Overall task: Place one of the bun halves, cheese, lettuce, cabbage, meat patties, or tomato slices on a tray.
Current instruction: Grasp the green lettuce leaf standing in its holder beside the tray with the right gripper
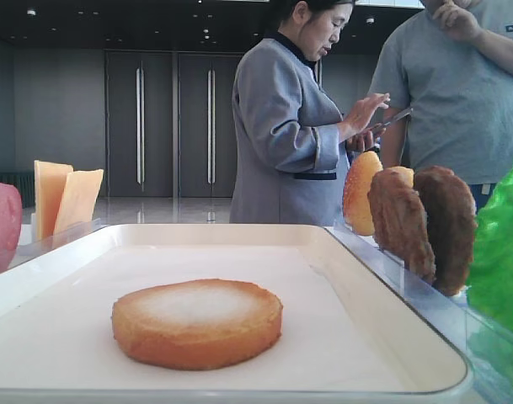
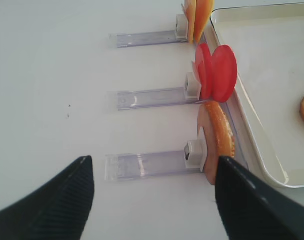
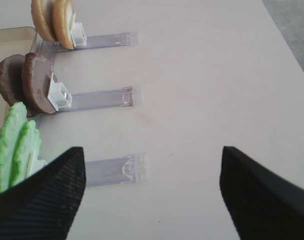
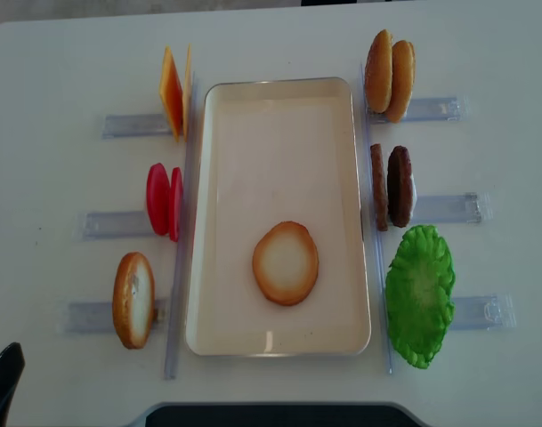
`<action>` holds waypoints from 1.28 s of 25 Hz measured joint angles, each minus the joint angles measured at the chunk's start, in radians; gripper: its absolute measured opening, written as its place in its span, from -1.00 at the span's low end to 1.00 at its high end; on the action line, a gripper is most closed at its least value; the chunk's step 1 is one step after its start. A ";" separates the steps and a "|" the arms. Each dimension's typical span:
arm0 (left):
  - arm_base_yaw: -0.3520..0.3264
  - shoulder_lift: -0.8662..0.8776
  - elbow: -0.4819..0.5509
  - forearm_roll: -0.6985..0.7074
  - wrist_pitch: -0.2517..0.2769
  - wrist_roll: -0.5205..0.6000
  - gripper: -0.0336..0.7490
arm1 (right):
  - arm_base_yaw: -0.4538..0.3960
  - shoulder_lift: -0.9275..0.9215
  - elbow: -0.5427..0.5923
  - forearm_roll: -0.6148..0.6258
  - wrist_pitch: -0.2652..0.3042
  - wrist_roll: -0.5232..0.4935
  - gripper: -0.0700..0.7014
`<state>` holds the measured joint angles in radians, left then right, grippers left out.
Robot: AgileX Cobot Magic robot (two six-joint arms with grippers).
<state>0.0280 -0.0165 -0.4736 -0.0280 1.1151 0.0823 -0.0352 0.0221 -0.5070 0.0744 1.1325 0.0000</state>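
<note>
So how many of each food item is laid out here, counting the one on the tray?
Buns: 4
Patties: 2
Cheese: 2
Tomato: 2
Lettuce: 1 in the top view; the right wrist view hints at two leaves
Total: 12

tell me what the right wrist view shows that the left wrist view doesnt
Only the right wrist view shows the meat patties, the lettuce, a pair of bun halves and the open right gripper. Only the left wrist view shows the cheese, the tomato slices, a single bun half and the open left gripper. Both show clear holders on a white table.
</note>
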 joint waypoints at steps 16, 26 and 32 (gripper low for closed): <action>0.000 0.000 0.000 -0.001 -0.001 0.000 0.56 | 0.000 0.000 0.000 0.000 0.000 0.000 0.55; 0.000 0.000 0.000 -0.001 -0.001 0.003 0.56 | 0.000 0.259 -0.068 0.027 0.053 0.000 0.55; 0.000 0.000 0.000 -0.001 -0.001 0.003 0.56 | 0.000 0.540 -0.183 0.026 0.065 0.039 0.55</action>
<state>0.0280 -0.0165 -0.4736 -0.0289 1.1143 0.0857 -0.0352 0.5625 -0.6900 0.1001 1.1974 0.0388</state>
